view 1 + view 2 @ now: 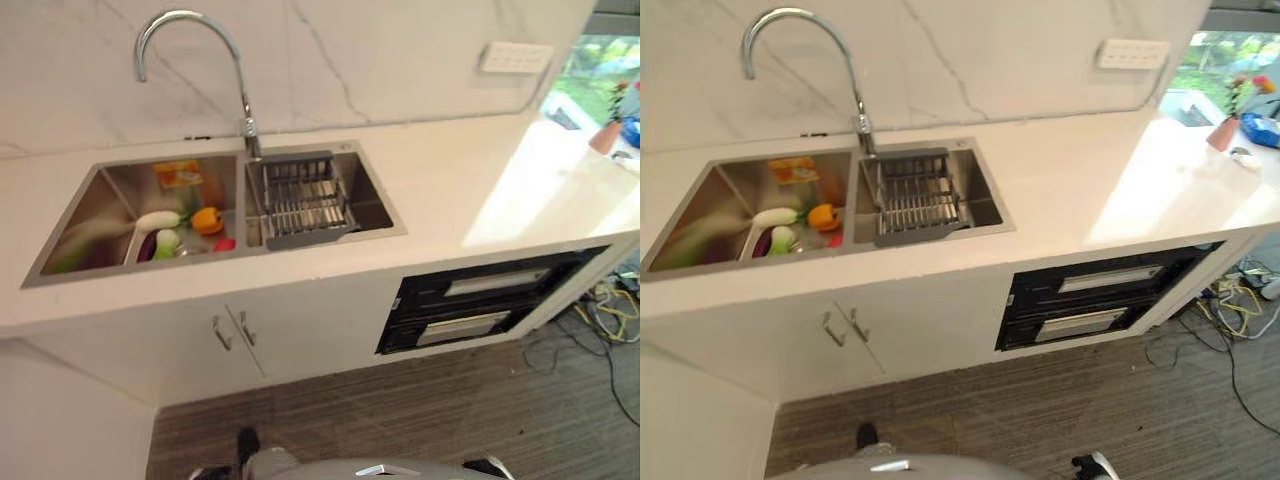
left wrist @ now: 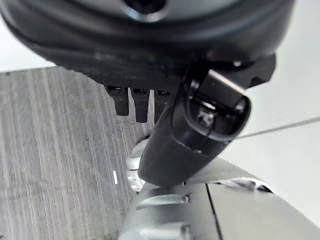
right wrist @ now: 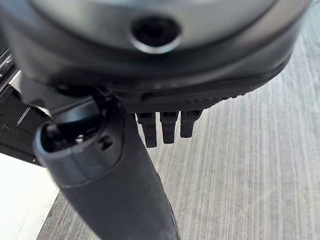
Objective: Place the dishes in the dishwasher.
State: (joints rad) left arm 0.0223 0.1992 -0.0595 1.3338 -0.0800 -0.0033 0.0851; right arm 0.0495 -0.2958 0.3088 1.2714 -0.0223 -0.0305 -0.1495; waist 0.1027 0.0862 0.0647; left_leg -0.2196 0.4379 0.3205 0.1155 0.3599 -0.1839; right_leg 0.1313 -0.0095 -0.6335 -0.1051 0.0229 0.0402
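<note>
Both hands hang low over the grey plank floor (image 3: 260, 165), holding nothing. The left hand (image 2: 150, 75) has its fingers (image 2: 141, 106) hanging straight and relaxed with the thumb (image 2: 192, 135) standing out beside them; the right hand (image 3: 165, 75) looks the same, fingers (image 3: 169, 127) loose and pointing down, thumb (image 3: 105, 185) out to the side.

Everything the task concerns lies up and ahead of the hands, on the white surface (image 1: 470, 180) with its double sink (image 1: 60, 262). The left basin holds a white tray-like dish (image 1: 133, 247) with toy vegetables: a white-and-green one (image 1: 157, 219), an orange pepper (image 1: 207, 220), a pale green piece (image 1: 166, 242) and something red (image 1: 225, 244). The right basin carries a grey wire drying rack (image 1: 300, 200), its long axis running away from the robot; no dishes are plain in it. A curved tap (image 1: 190, 40) stands behind the divider.

The black dishwasher (image 1: 475, 305) sits under the surface, right of the sink and right of the cupboard doors (image 1: 235, 330); its front looks shut, so its contents cannot be told. The left hand is probably nearer the filled basin, the right nearer the dishwasher.
</note>
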